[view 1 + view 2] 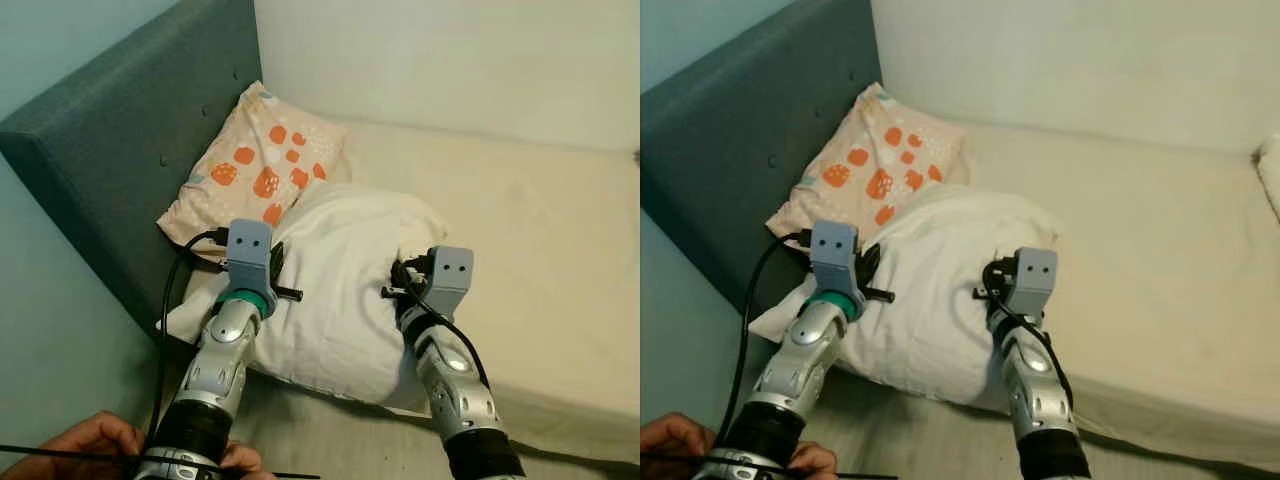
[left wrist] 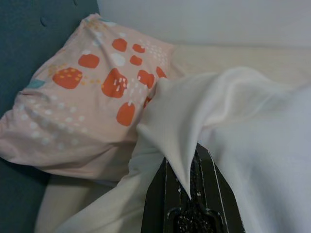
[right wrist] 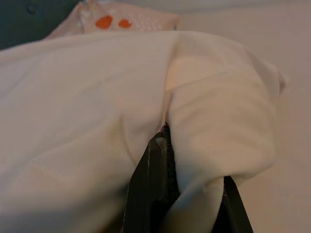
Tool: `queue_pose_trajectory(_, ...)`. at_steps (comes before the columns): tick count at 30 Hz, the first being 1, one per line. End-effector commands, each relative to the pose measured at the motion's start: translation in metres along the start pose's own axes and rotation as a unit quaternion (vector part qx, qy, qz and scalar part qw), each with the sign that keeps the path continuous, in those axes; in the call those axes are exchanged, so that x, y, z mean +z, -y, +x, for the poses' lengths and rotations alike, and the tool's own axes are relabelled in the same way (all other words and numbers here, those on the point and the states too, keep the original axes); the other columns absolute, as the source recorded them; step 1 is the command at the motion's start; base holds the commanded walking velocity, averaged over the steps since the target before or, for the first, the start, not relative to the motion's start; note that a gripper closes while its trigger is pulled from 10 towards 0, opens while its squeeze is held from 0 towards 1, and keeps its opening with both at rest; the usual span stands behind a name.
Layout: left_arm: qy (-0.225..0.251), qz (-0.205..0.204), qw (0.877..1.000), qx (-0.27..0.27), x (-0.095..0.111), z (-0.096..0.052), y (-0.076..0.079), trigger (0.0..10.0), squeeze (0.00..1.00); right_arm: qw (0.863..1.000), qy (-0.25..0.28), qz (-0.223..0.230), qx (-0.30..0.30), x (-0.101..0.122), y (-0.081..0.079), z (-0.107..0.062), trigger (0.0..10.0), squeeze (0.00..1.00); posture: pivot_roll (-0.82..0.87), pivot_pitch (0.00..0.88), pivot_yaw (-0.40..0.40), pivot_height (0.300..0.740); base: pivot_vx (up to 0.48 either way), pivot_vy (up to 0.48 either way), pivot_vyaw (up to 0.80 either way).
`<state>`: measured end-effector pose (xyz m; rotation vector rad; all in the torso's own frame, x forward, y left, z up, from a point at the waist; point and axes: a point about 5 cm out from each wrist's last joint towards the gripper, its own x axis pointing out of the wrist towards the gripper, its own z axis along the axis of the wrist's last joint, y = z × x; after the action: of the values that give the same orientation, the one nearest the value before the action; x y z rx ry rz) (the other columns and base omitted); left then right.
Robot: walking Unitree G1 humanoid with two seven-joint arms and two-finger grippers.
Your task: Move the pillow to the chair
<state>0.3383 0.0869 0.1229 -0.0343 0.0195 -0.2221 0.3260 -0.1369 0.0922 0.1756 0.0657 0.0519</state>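
Grip check first: both pinches should hold deep folds before any lift, then both arms should rise together so the white pillow [image 1: 335, 290] does not sag or slip. Left gripper [image 2: 187, 187] pinches a fabric fold; right gripper [image 3: 167, 160] pinches another. Pillow lies centre frame on the bed [image 1: 540, 240], between both grippers, overlapping the patterned pillow [image 1: 265, 165] upper left.
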Motion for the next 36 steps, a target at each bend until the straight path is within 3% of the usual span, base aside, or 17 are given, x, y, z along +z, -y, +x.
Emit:
queue_pose_trajectory(1, 0.020, -0.005, 1.000, -0.022, 0.007, 0.002, 0.011, 10.0, 0.00, 1.000, 0.018, -0.004, 0.018, 0.005, -0.012, 0.003, 10.0, 0.00, -0.05, 0.012, 0.146, 0.740, 0.000, 0.000, 0.00)
queue_pose_trajectory(16, 0.007, 0.009, 1.000, -0.027, 0.006, 0.008, 0.009, 10.0, 0.00, 1.000, 0.020, 0.002, 0.006, 0.006, -0.013, 0.004, 10.0, 0.00, -0.03, 0.003, 0.149, 0.740, 0.000, 0.000, 0.00)
queue_pose_trajectory(23, 0.004, 0.022, 1.000, -0.014, -0.002, 0.001, 0.004, 10.0, 0.00, 1.000, 0.005, 0.002, 0.030, -0.004, -0.024, 0.000, 10.0, 0.00, 0.00, 0.007, 0.115, 0.740, 0.000, 0.000, 0.00)
queue_pose_trajectory(36, -0.005, 0.008, 0.999, 0.044, -0.019, -0.016, -0.012, 10.0, 0.00, 0.998, -0.006, -0.004, 0.058, -0.007, -0.033, 0.001, 10.0, 0.00, 0.01, 0.003, 0.022, 0.740, 0.000, 0.000, 0.00)
